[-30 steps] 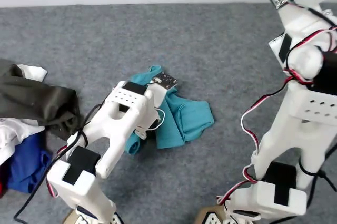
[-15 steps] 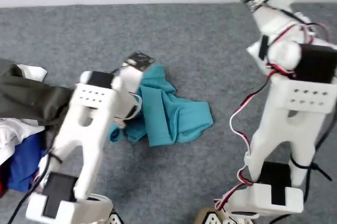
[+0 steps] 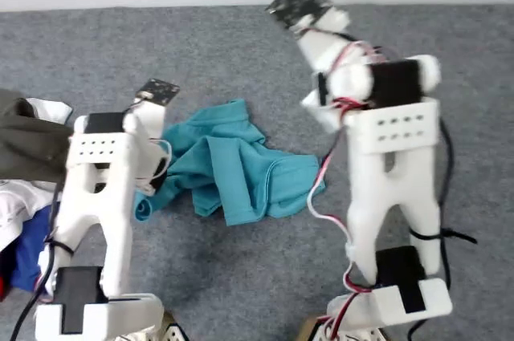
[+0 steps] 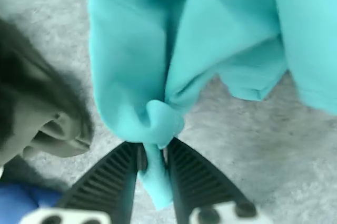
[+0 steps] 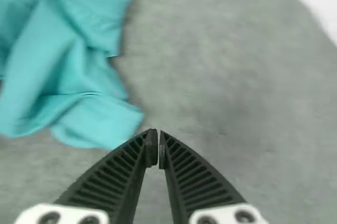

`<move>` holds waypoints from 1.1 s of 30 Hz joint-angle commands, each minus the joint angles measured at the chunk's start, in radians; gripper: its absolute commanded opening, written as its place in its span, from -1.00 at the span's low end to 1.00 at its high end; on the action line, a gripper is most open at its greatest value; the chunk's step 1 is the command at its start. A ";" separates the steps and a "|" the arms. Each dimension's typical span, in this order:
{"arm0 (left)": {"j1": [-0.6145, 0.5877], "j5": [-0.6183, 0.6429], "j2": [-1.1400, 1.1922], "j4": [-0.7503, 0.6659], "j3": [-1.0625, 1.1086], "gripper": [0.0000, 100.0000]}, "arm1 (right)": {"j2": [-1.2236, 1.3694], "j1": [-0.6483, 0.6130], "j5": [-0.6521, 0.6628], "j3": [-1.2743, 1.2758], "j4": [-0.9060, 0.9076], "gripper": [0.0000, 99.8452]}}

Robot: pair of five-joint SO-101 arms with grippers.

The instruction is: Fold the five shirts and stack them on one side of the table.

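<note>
Teal shirt (image 3: 241, 172) is noted crumpled on the grey desk (image 3: 241, 52), between the two arms. One bunched fold is pinched between the left fingers (image 4: 113, 176), with the remaining cloth spread beyond their tips. Right fingers (image 5: 126, 166) are pressed together with nothing held, the shirt's edge lying just beyond them, apart. A heap of shirts (image 3: 32, 148) is seen near the left fingers.

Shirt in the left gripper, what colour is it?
The shirt in the left gripper is plain teal, clearest in the left wrist view.
</note>
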 commanded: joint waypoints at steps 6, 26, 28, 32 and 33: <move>-0.166 -0.003 -0.008 -0.015 -0.010 -0.99 | -0.016 -0.217 -0.130 0.170 0.005 -0.98; -0.233 -0.006 0.002 -0.072 0.005 -0.77 | 0.062 -0.271 -0.153 0.193 0.012 -0.98; -0.233 -0.008 0.002 -0.086 0.022 -0.77 | 0.064 -0.271 -0.153 0.193 0.012 -0.98; -0.245 -0.008 -0.005 -0.109 0.053 -0.76 | 0.065 -0.271 -0.150 0.193 0.010 -0.98; -0.256 -0.008 -0.006 -0.107 0.050 -0.76 | 0.065 -0.271 -0.150 0.193 0.010 -0.98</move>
